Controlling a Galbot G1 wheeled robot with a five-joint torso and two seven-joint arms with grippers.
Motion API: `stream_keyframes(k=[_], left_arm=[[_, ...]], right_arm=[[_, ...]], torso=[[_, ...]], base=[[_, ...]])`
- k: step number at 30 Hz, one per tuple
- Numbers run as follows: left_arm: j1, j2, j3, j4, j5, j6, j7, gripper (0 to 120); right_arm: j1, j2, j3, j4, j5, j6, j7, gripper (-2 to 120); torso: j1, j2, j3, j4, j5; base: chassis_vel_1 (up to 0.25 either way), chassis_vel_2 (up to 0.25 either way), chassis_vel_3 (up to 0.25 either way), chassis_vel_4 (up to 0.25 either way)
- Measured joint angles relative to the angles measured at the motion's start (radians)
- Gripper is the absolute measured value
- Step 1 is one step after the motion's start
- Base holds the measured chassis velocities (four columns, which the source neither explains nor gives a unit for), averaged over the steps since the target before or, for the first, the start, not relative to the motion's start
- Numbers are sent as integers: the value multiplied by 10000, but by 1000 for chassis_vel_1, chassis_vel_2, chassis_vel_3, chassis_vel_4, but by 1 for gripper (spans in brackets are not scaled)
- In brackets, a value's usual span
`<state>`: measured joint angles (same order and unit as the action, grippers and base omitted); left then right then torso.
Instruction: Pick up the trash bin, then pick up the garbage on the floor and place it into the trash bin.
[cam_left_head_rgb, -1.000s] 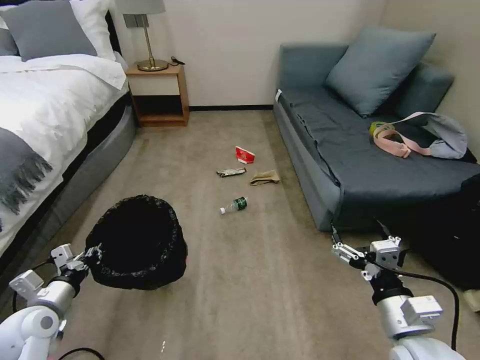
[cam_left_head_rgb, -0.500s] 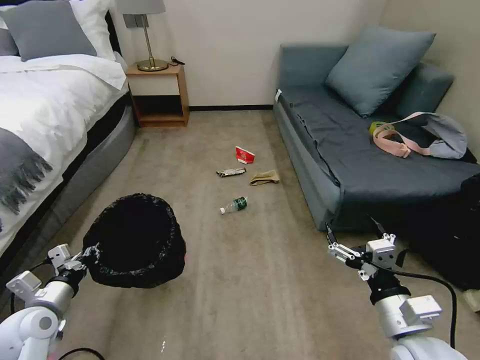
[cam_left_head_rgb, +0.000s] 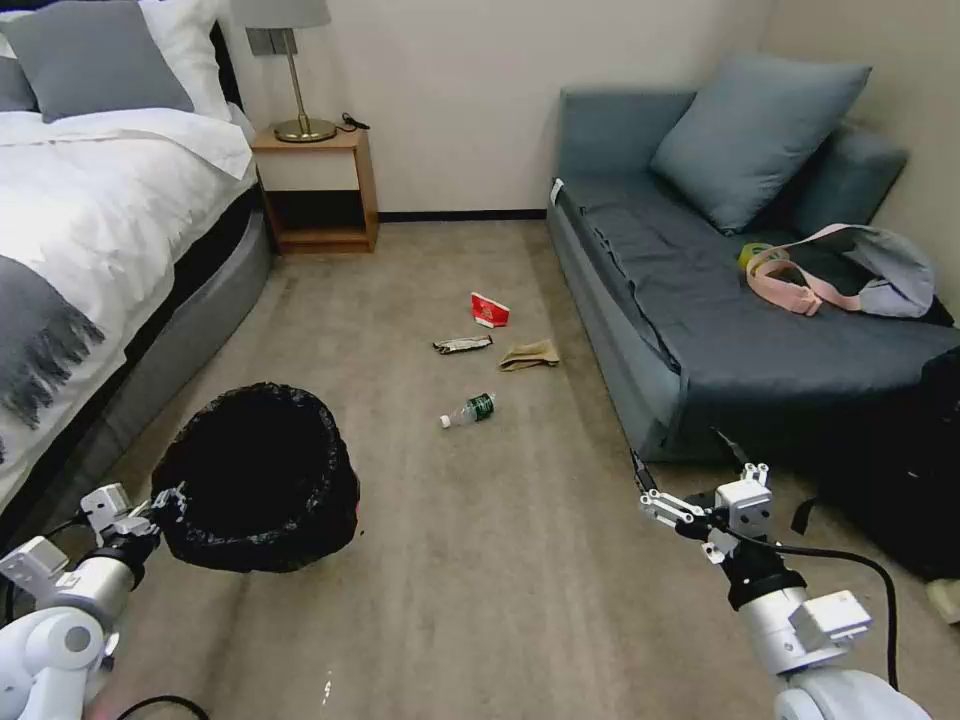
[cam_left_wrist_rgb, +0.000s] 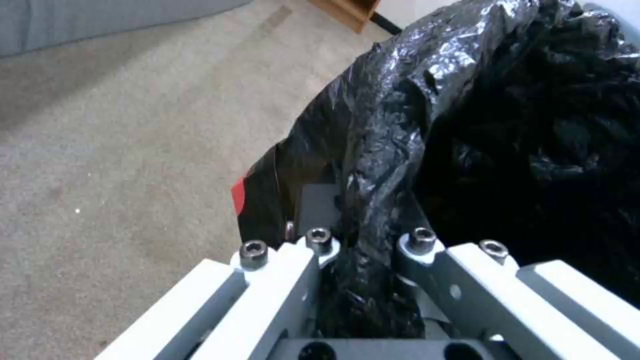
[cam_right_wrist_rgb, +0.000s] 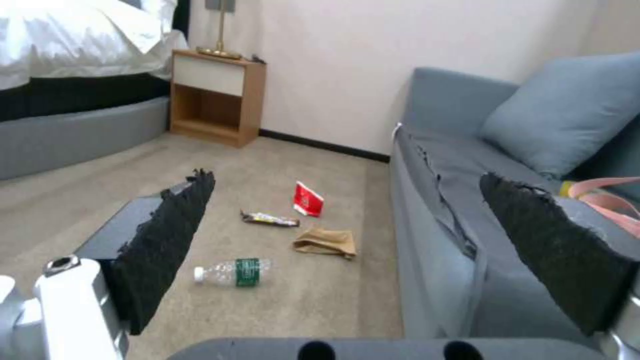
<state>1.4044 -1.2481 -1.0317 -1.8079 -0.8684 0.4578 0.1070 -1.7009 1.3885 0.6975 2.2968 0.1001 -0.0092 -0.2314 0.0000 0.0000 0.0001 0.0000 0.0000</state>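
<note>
Bin-carrying stage, with litter not yet touched. Compared with a second ago: trash bin (cam_left_head_rgb: 258, 478) shifted slightly left and up in lower left of head frame, carried by left gripper (cam_left_head_rgb: 160, 503), jaws clamped on the bag-lined rim (cam_left_wrist_rgb: 373, 165). Right gripper (cam_left_head_rgb: 688, 468) moved left and up at lower right, jaws spread wide, holding nothing. Reads as bin secured and right arm being readied for the first pickup.

Garbage at frame centre, on the carpet, well apart from both grippers: clear bottle (cam_left_head_rgb: 468, 410) nearest, then snack wrapper (cam_left_head_rgb: 462, 345), brown paper bag (cam_left_head_rgb: 530, 354), red-white carton (cam_left_head_rgb: 490, 310) farthest.

Surroundings: bed (cam_left_head_rgb: 90, 220) at left, nightstand (cam_left_head_rgb: 318, 190) upper left, sofa (cam_left_head_rgb: 720, 300) at right carrying pink strap (cam_left_head_rgb: 800, 285). Open carpet between robot and litter; sofa front edge close beside right arm.
</note>
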Motion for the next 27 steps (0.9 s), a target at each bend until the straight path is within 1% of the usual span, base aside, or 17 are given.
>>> stream_keyframes(k=[16, 27], left_arm=[[-165, 112, -149, 29, 52, 12, -184, 4], [-377, 335, -440, 76, 116, -87, -296, 4]], right_arm=[[24, -9, -6, -107, 49, 14, -111, 100], [44, 6, -16, -135, 82, 55, -141, 100]], torso=[[0, 0, 0, 0, 0], [0, 0, 0, 1, 0]], base=[[0, 0, 0, 0], [-2, 3, 5, -2]])
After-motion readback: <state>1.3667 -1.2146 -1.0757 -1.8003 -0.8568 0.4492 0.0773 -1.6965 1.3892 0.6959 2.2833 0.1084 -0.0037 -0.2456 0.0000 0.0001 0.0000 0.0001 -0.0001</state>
